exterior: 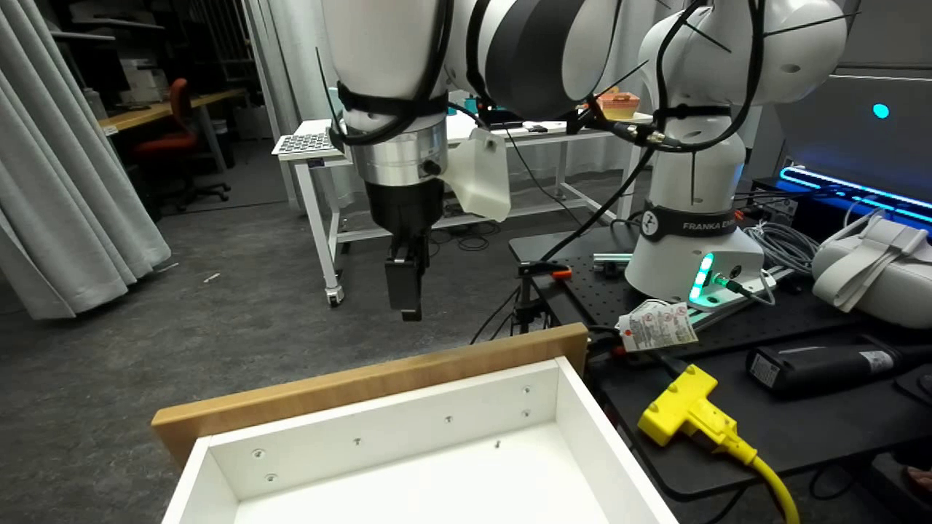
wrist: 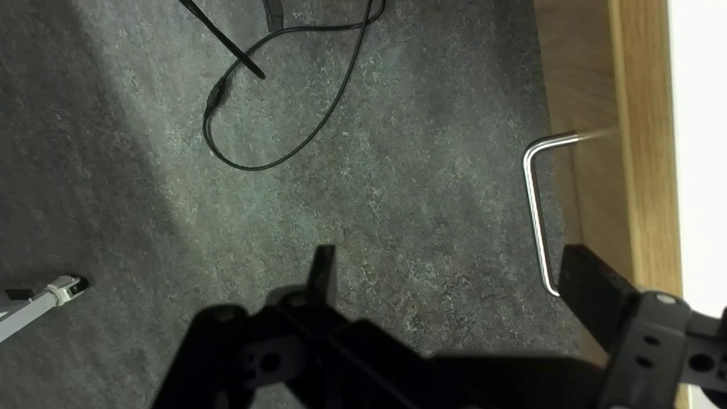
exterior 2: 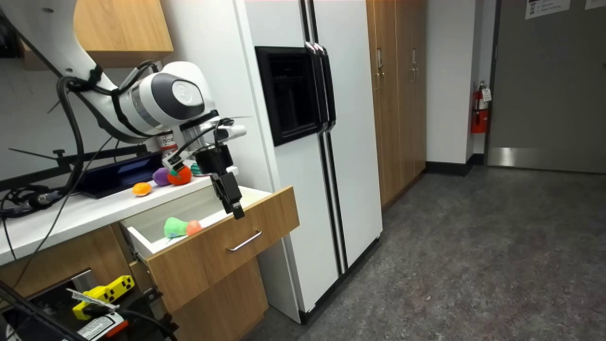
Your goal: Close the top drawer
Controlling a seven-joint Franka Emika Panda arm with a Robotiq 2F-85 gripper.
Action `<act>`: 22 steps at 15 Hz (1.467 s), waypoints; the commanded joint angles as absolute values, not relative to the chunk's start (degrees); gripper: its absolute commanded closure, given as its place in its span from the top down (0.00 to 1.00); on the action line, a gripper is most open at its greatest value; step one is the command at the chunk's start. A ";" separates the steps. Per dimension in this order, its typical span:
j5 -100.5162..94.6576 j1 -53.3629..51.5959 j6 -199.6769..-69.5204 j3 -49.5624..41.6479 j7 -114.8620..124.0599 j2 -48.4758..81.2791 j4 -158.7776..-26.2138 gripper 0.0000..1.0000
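Wrist view: the drawer (wrist: pixel 650 170) lies along the right side, its handle (wrist: pixel 534 207) projecting over the floor (wrist: pixel 431 187). In an exterior view it stands pulled out from under the counter (exterior 2: pixel 116 208); closing is therefore not yet done. Inside lie a green item (exterior 2: pixel 175 227) and a peach one (exterior 2: pixel 193 227); neither appears secured, so a sharp push may roll them, and whether they pass under the counter I cannot tell. From where I stand, the gripper (wrist: pixel 448 261) points down, mostly on the room side of the front (exterior 2: pixel 203 265), jaws wide and holding nothing. Whether the drawer-side fingertip (wrist: pixel 585 281) is over the front or outside it, I cannot tell. The position appears chosen for pushing: closing requires force from outside, with no grasp on the handle. In an exterior view a gap shows between the fingertips (exterior: pixel 412 309) and the front; contact is not made. Presumably they must descend below the top edge before advancing, and a push near mid-width should limit racking. The yellow outlet (exterior: pixel 684 404) rests on the black table (exterior: pixel 823 437) beside the drawer, apparently to feed nearby equipment; its cable (exterior: pixel 778 486) calls for clearance.
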State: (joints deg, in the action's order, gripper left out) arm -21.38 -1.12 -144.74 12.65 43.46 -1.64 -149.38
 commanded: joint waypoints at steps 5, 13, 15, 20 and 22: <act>-20.50 -3.57 -150.62 7.81 41.18 7.09 -144.44 1.00; -14.66 -7.04 -153.19 5.99 36.28 13.66 -140.57 0.80; -12.83 -7.77 -152.92 6.00 35.02 14.31 -139.55 0.68; -4.66 -8.43 -152.85 7.61 29.03 15.21 -138.07 0.28; 1.58 -7.87 -152.48 9.22 24.53 15.66 -137.64 0.13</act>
